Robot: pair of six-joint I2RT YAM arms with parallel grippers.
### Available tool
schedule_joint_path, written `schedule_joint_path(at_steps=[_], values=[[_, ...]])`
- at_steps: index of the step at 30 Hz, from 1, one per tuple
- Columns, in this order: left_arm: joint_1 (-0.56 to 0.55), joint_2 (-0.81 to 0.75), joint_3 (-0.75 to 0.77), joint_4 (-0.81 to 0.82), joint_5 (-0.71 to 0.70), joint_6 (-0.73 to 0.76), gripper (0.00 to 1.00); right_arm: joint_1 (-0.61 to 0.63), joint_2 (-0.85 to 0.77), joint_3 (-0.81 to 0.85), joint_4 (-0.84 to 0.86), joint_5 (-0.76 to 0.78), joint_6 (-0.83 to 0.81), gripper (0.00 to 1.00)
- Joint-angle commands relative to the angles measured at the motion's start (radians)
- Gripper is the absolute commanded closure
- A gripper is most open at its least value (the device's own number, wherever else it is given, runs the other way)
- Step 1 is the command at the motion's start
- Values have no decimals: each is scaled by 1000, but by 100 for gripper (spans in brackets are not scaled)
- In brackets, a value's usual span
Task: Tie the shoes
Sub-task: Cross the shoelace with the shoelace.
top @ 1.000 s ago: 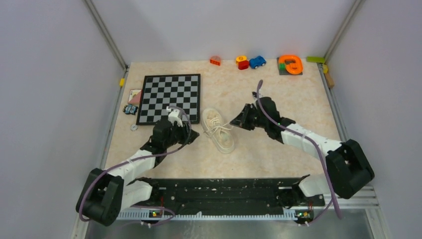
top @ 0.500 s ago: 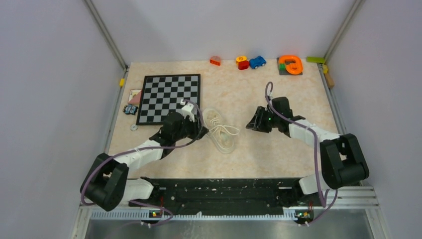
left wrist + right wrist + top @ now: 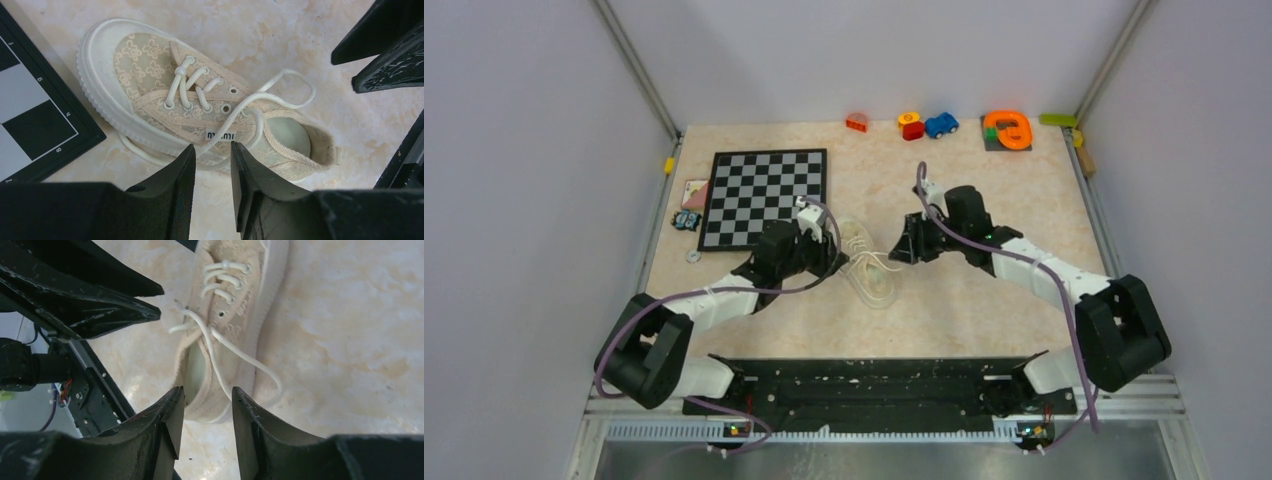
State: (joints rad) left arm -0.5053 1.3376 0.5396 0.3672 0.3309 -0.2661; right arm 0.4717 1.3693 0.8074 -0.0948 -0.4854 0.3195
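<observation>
The cream sneaker (image 3: 873, 282) lies on the table between my two grippers, toe toward the chessboard and heel toward the near side. Its white laces (image 3: 280, 82) are loose and cross once over the tongue; one loop trails onto the table (image 3: 265, 372). My left gripper (image 3: 834, 257) is open at the shoe's left side, and in the left wrist view (image 3: 212, 149) its tips sit just short of the shoe's side wall with a lace strand running past them. My right gripper (image 3: 898, 250) is open on the right, and in its own view (image 3: 206, 392) it holds nothing and points at the heel.
The chessboard (image 3: 764, 195) lies just left of the shoe, its corner close to the toe (image 3: 45, 130). Small cards (image 3: 694, 192) and a toy (image 3: 686, 220) sit at its left. Bright toys (image 3: 941, 124) and an orange piece (image 3: 1007, 130) line the far edge. The black base rail (image 3: 864, 385) runs along the near edge.
My right gripper has opened, swung out to the right and come back toward the shoe. My left gripper has moved right, up against the shoe's side. The laces have shifted.
</observation>
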Motion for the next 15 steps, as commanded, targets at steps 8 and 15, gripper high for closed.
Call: schedule_joint_path(at_steps=[8, 15], values=[[-6, 27, -35, 158, 78, 70, 64, 78, 195, 175, 23, -76, -79, 59], [-9, 28, -44, 179, 95, 104, 64, 94, 255, 204, 32, -71, -78, 59]])
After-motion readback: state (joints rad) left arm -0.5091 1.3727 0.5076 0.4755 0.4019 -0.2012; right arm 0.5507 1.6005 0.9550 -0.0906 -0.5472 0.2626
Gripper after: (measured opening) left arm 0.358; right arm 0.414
